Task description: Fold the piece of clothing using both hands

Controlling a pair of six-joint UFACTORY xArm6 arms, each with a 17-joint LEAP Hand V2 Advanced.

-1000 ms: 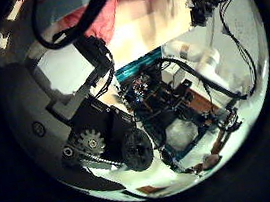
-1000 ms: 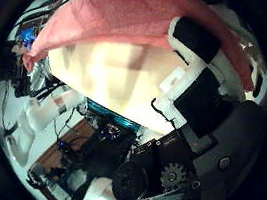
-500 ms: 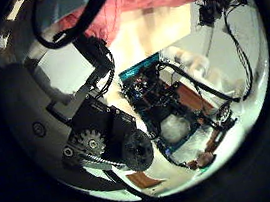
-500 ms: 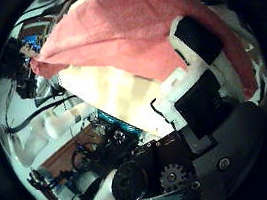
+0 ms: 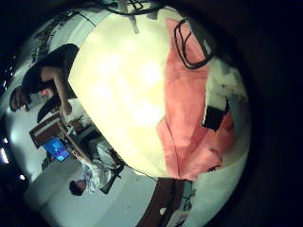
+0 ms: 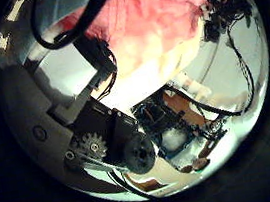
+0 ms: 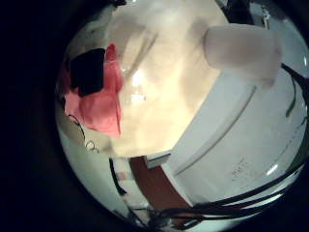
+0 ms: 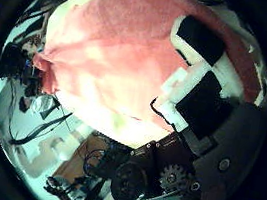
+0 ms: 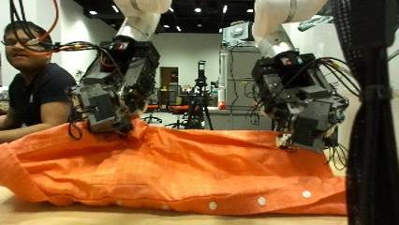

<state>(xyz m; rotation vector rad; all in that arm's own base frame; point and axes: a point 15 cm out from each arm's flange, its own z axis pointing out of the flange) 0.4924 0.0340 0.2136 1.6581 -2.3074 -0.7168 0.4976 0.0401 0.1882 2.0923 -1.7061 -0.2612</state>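
An orange buttoned garment point(image 9: 187, 173) lies spread across the wooden table point(image 9: 150, 218). It rises in a peak to each hand. My left hand point(image 9: 110, 94) hangs over one end, its fingers curled into a raised fold. My right hand point(image 9: 300, 98) holds the other peak, fingertips pinching the cloth near its upper edge. The right thumb side palm view is mostly filled by the garment point(image 8: 121, 48), draped against that hand's fingers point(image 8: 197, 44). Pink cloth point(image 6: 154, 18) also lies close to the left palm. Both little finger side views show cloth point(image 5: 189, 104) point(image 7: 104, 92) on the pale tabletop.
A row of white buttons point(image 9: 237, 202) runs along the garment's front hem near the table's front edge. Bare tabletop point(image 5: 123, 76) stretches beyond the cloth. Lab stands and equipment point(image 9: 199, 89) fill the room behind the table.
The garment fills more of both thumb side palm views than a second ago. Its edge has drawn across the bare tabletop towards both palms.
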